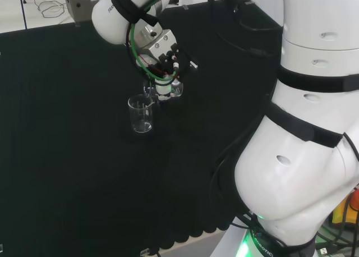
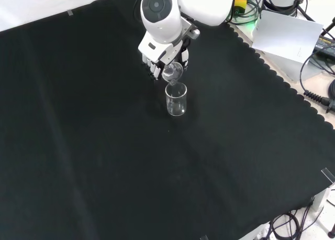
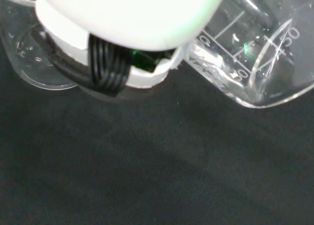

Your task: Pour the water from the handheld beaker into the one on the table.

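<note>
Pour under way: fingers (image 2: pixel 155 66) grasping the small beaker (image 2: pixel 172 72), tilted over the upright beaker (image 2: pixel 176 99) on the worktop (image 2: pixel 104 161); emptying and return remain.

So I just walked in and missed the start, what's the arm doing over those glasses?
The black and white hand holds a small clear glass beaker, tipped over, just above a taller clear glass beaker standing upright on the black cloth. The small beaker's lip is over the standing one's rim, as for pouring. Whether water is flowing cannot be told.
</note>
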Robot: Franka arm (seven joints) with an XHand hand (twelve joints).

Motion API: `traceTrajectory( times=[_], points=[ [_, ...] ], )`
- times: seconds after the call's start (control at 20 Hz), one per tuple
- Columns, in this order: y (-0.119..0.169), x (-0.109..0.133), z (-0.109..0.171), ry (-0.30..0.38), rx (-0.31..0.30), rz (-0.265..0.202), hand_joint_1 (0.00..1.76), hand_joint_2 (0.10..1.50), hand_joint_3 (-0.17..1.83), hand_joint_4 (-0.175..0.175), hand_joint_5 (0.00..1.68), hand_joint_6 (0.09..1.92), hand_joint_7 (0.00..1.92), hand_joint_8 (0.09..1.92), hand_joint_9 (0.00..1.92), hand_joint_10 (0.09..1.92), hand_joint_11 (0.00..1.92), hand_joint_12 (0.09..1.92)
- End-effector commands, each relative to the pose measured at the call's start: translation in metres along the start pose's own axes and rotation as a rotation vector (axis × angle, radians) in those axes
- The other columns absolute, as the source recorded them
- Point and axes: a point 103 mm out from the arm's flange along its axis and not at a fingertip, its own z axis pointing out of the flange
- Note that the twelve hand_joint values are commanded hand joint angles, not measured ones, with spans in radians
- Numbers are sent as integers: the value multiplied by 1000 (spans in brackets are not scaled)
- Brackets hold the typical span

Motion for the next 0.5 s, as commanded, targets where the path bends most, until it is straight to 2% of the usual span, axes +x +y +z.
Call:
traceTrajectory(
  times=[0.05,0.2,0.5],
  points=[
    [0,2,-2,-26,20,-7,1324,629,633,-175,1349,488,1415,442,1779,234,1345,636],
    [0,6,-6,-28,27,1,1324,629,634,-175,1348,490,1414,444,1779,236,1344,636],
    [-2,8,-12,-26,11,-22,1324,628,636,-175,1346,494,1412,449,1777,240,1343,636]
  ],
)
